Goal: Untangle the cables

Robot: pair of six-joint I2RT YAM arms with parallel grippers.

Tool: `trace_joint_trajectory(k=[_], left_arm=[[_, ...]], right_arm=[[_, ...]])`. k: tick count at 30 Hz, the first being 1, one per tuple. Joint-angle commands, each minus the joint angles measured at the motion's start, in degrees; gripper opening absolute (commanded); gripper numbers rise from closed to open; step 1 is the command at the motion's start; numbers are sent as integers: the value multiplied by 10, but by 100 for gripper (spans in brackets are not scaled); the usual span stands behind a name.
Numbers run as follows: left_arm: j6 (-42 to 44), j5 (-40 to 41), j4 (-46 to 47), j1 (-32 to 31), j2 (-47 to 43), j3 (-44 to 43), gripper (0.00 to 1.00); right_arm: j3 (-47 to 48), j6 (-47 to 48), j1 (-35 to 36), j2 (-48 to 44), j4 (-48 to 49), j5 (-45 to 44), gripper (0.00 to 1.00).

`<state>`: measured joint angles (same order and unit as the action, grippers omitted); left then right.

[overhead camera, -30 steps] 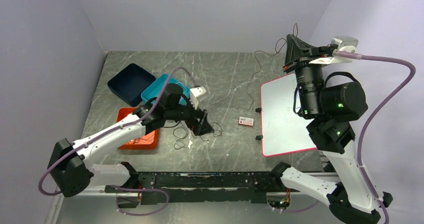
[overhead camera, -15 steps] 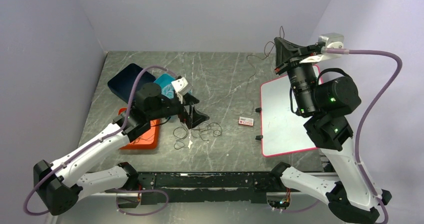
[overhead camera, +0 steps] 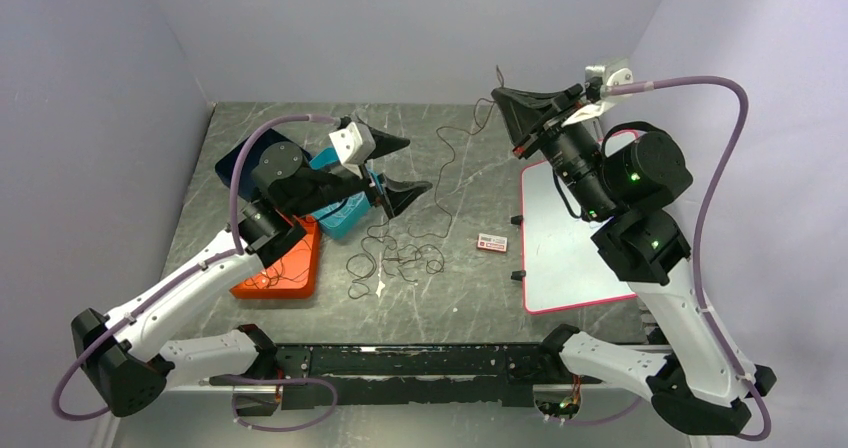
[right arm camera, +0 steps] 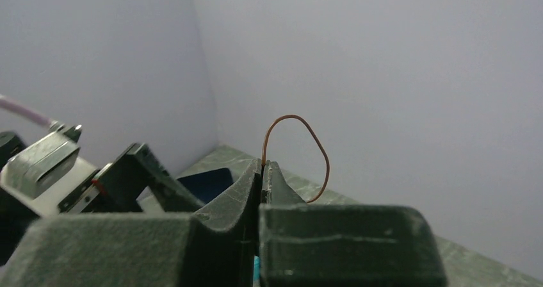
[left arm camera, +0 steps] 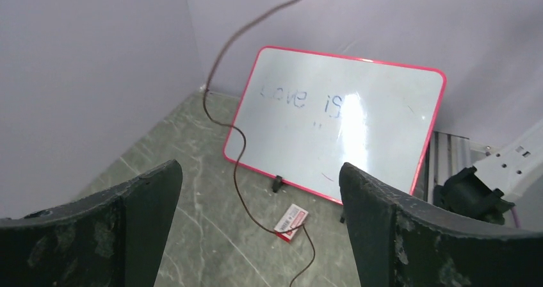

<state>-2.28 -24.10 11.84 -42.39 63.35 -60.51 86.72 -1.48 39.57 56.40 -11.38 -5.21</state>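
Slanting from tangle (overhead camera: 396, 259) up to right claw (overhead camera: 497, 95) runs 1 cable (overhead camera: 441, 163).

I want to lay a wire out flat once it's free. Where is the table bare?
Bare: the near strip of table between the orange tray and the whiteboard, in front of the tangle; also the back strip along the wall. Crowded: the left, with three trays, and the middle, where the brown wire pinched in the right fingers hangs across.

Soft, even light, glare on the whiteboard (left arm camera: 333, 130) (left wrist view), the right claw (right arm camera: 261, 169) blurred up close.
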Motion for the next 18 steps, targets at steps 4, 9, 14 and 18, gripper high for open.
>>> trace_joint_trajectory(k=[4,9,14,18], left_arm=[[58,29,36,6,11,-36,95],[77,18,20,7,11,-45,92],[67,-20,29,7,14,-50,76],[61,-28,29,7,14,-49,50]], right_arm=[[14,-15,-3,3,5,141,0],[20,-16,-3,9,-1,185,0],[15,-25,-3,14,8,204,0],[11,-27,-3,15,11,202,0]])
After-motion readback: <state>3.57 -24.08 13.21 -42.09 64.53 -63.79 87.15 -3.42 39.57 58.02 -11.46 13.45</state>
